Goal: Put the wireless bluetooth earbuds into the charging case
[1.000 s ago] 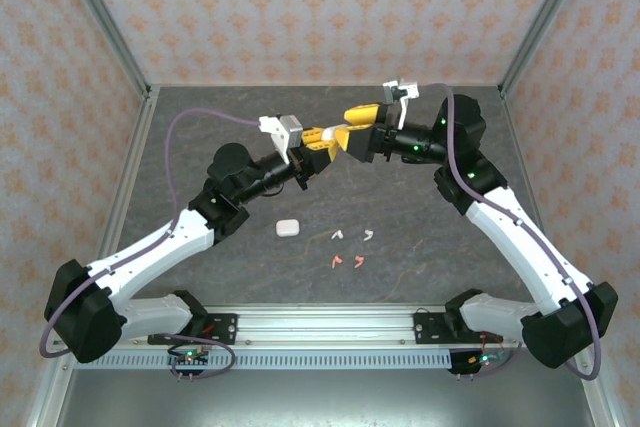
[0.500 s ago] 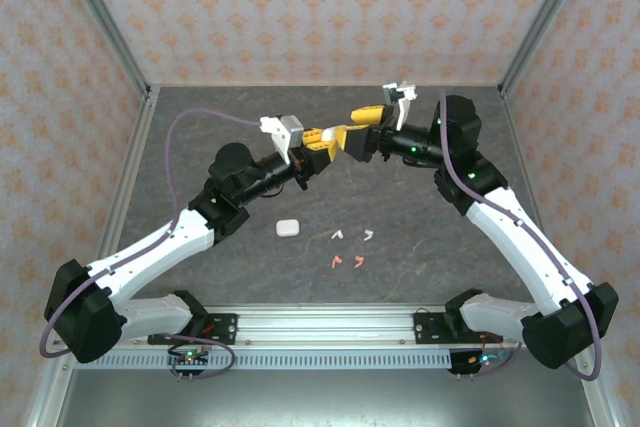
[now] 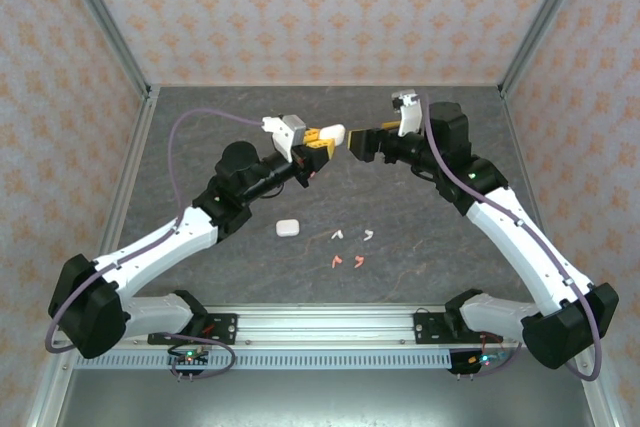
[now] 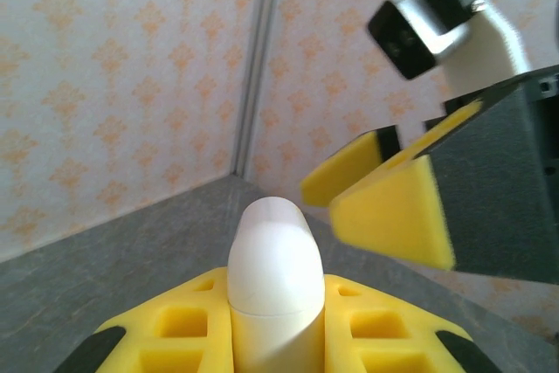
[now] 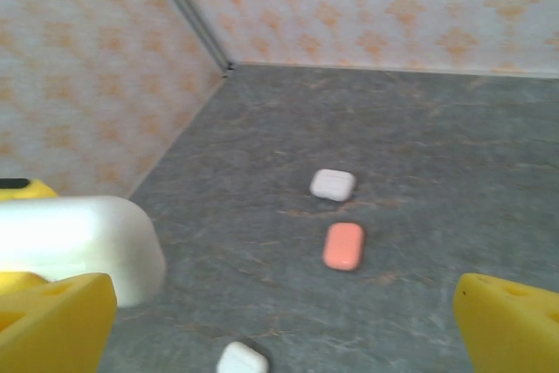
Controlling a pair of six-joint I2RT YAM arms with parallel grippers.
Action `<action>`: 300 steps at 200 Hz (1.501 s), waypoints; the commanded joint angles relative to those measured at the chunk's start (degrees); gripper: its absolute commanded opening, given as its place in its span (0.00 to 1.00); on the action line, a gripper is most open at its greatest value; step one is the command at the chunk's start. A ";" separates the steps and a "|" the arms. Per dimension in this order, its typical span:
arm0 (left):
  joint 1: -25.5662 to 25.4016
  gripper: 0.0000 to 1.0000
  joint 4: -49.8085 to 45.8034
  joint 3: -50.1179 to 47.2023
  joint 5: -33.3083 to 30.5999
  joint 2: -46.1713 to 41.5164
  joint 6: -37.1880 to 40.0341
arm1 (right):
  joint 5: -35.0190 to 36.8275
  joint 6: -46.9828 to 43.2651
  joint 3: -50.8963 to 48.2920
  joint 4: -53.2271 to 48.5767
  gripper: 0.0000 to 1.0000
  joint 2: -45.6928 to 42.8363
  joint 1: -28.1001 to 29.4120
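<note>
Four buds lie loose on the grey table (image 3: 420,237), between its middle and its near edge. One white bud (image 3: 338,234) and a second white bud (image 3: 369,235) sit apart in a row. Just nearer the edge, one coral bud (image 3: 339,261) and a second coral bud (image 3: 357,260) lie close together. None sits in a case.

From above, one white case (image 3: 288,228) rests on the table to the left of the buds. The right wrist camera counts three cases on the table: a pale case (image 5: 333,184), a coral case (image 5: 343,245) just beside it, and a low case (image 5: 242,358), also white. The low one is the case seen from above.

A further one, the held case (image 4: 273,277), is off the table. Both arms rise from the near edge, elbows bowed outward, and meet nose to nose above the far half of the table. The left gripper (image 3: 322,135) is clamped on the held case, whose rounded end juts past its yellow fingertips. The right gripper (image 3: 356,141) faces it, jaws spread wide and empty, tips just short of that end.
</note>
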 commanded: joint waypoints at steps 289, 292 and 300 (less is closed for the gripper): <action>33.24 0.00 -28.46 17.55 11.54 37.25 -5.90 | -0.60 5.41 -11.89 -5.05 0.99 4.62 -18.66; 33.25 0.00 -28.39 17.79 11.61 37.60 -5.94 | -0.59 5.46 -11.94 -5.15 0.99 4.66 -18.66; 33.22 0.00 -28.51 18.44 11.89 38.78 -6.04 | -0.68 5.38 -11.84 -5.27 0.99 4.62 -18.66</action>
